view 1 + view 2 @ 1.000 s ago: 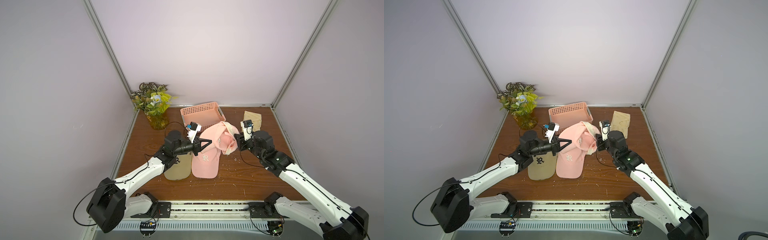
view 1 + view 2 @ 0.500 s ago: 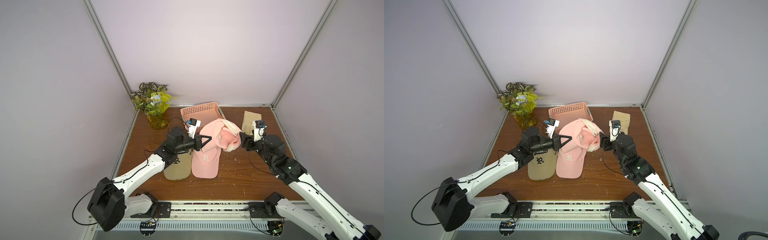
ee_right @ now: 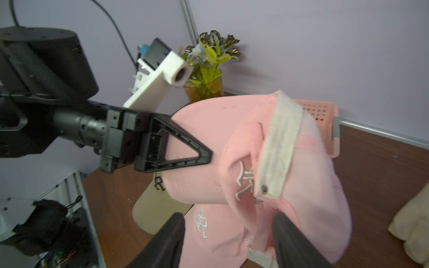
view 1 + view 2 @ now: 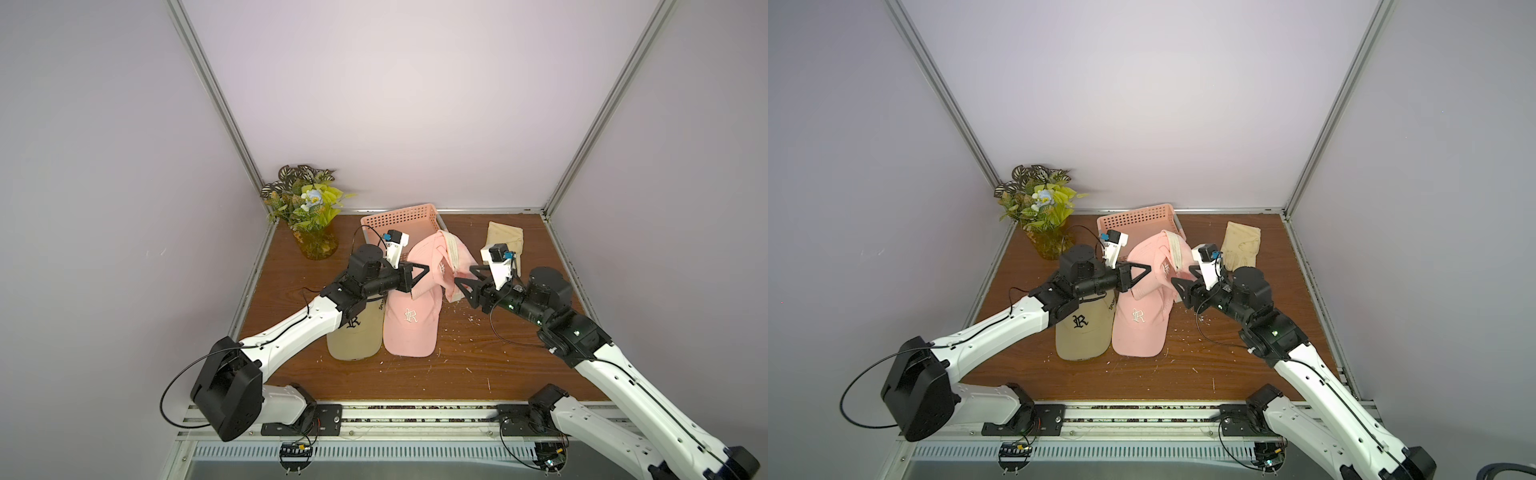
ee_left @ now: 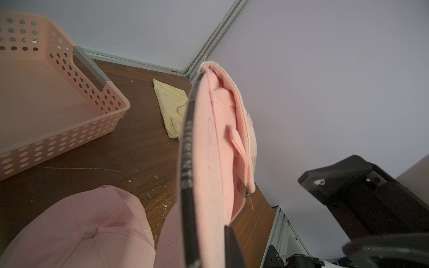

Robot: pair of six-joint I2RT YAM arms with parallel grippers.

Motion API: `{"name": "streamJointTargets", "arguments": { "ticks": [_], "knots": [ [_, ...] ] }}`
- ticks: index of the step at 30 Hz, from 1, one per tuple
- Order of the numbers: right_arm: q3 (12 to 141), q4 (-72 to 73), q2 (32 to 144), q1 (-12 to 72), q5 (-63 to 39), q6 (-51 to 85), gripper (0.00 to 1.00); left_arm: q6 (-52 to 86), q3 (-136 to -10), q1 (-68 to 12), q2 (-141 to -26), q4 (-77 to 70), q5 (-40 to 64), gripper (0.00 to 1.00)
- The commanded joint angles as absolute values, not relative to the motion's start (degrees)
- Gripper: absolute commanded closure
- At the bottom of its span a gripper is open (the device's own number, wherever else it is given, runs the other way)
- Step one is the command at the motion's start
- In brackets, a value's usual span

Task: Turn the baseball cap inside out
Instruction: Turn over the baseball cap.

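Note:
The pink baseball cap (image 4: 444,257) (image 4: 1156,259) hangs in the air over the table's middle, its crown partly folded and its white sweatband (image 3: 278,148) showing outside. My left gripper (image 4: 419,276) (image 4: 1140,273) (image 5: 209,250) is shut on the cap's brim (image 5: 209,150) from the left side. On the cap's other side, my right gripper (image 4: 464,283) (image 4: 1180,282) (image 3: 228,218) stands open. A hanging fold of the crown (image 3: 308,197) lies between its fingers, and one finger (image 3: 290,234) rests against the fabric.
A second pink cap (image 4: 411,328) and a tan cap (image 4: 355,336) lie side by side under the held one. A pink perforated basket (image 4: 399,216) stands at the back, a flower vase (image 4: 311,224) at the back left, and a beige glove (image 4: 505,241) at the back right.
My right gripper drew back from the cap with its jaws widening, then came in again higher at the hanging crown. The left gripper moved the cap slightly and kept its hold.

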State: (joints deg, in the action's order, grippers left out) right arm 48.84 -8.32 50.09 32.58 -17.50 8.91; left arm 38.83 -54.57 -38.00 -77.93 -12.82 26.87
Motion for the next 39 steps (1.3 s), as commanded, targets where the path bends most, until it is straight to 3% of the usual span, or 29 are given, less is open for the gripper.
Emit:
{"name": "streamJointTargets", "arguments": {
  "ticks": [1,4,7,15,21,27,34,39],
  "knots": [
    [51.9,-5.8,53.7,34.1,-28.3,9.1,0.44,38.2,-58.2,-39.7,-78.9,-13.5,27.1,1.0],
    [52.0,-4.2,56.0,35.1,-25.9,9.8,0.53,37.7,-59.3,-40.3,-79.5,-12.8,27.6,1.0],
    [51.5,-3.3,57.0,35.1,-16.9,11.6,0.62,37.5,-59.4,-40.5,-79.3,-12.3,28.8,1.0],
    [50.9,-5.6,60.4,34.3,1.5,15.1,0.67,35.8,-58.9,-40.6,-78.3,-11.0,32.2,1.0],
    [48.2,-8.4,60.8,31.3,9.4,18.8,0.61,36.9,-59.2,-41.6,-81.0,-12.6,37.5,1.0],
    [44.2,-11.1,61.9,27.4,8.5,20.9,0.6,37.1,-60.4,-45.2,-86.6,-12.7,37.8,0.99],
    [39.4,-13.3,62.8,24.9,9.5,24.5,0.44,38.6,-61.2,-47.6,-93.0,-11.5,33.2,0.98],
    [36.2,-10.9,66.0,24.8,6.0,26.2,0.42,39.7,-62.0,-48.2,-97.5,-10.7,30.8,0.98]
  ]
}}
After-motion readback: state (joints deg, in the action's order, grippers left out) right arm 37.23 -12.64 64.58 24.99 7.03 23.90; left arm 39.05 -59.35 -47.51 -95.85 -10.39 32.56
